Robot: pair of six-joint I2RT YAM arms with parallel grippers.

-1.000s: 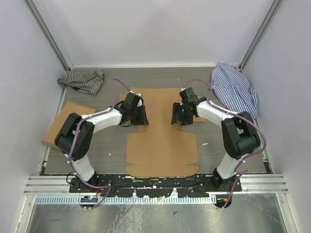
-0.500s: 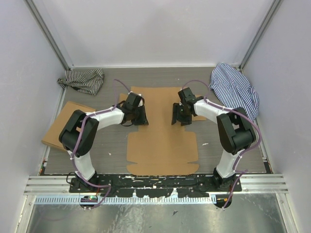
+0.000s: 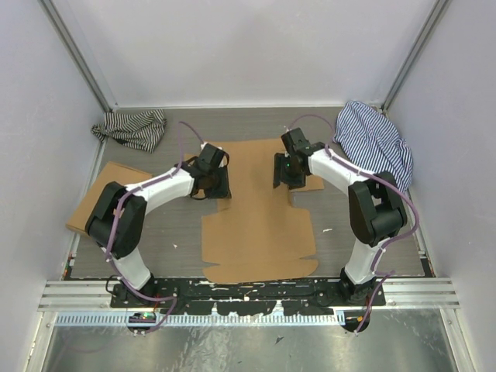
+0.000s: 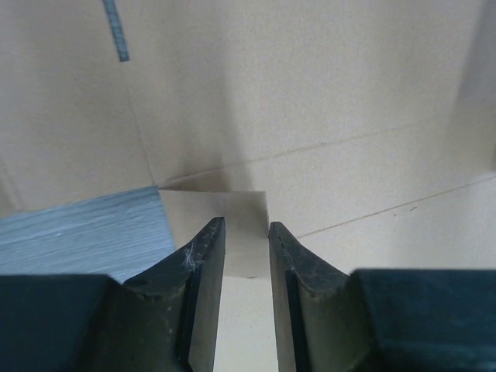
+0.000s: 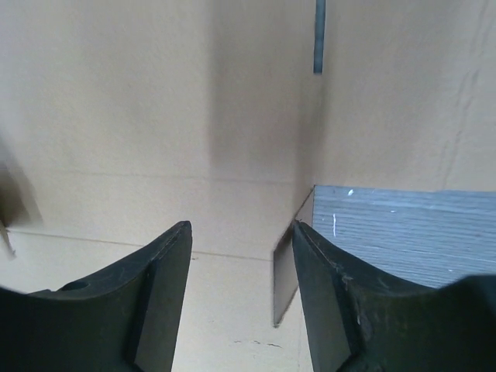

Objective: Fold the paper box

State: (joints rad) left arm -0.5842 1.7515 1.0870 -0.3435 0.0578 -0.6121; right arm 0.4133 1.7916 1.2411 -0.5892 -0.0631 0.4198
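Paper box (image 3: 260,229) lies flat, unfolded, at centre of table (image 3: 170,225), btw. both arms. L gripper (image 4: 246,225) at sheet's left notch: jaws narrow, small cardboard tab (image 4: 225,209) btw. them; clamped or not, cannot tell. R gripper (image 5: 242,226) at right notch: jaws wide, nothing inside, raised flap edge (image 5: 284,271) just beside one finger.

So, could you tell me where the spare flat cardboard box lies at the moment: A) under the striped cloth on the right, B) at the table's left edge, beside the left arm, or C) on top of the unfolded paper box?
B: the top view shows the spare flat cardboard box outside the left arm, clear of the paper box.
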